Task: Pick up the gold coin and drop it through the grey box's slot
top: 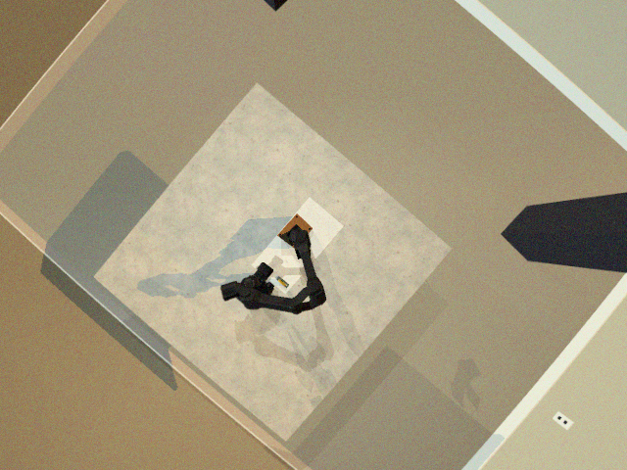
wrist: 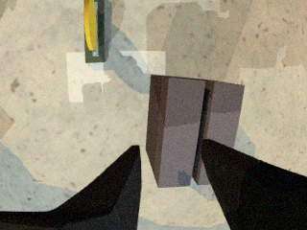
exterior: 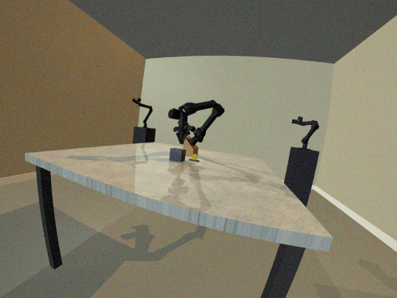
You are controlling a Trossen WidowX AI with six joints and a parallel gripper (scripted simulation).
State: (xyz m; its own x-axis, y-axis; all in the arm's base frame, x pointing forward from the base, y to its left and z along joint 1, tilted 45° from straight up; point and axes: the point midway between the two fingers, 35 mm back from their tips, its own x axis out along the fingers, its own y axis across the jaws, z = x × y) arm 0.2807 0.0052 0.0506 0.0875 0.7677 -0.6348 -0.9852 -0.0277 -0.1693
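From the top, the black arm hides the grey box, and the gripper (top: 267, 285) is too tangled up with the arm's dark parts near the box to see its fingertips. From the side, the box (exterior: 177, 154) is so small that its slot can't be seen, and the coin (exterior: 194, 157) to its right is just a tiny yellow spot. In the close view, the top edge of the picture cuts off the coin (wrist: 90, 24) and its green holder (wrist: 95, 58), up and to the left of the box (wrist: 182, 134).
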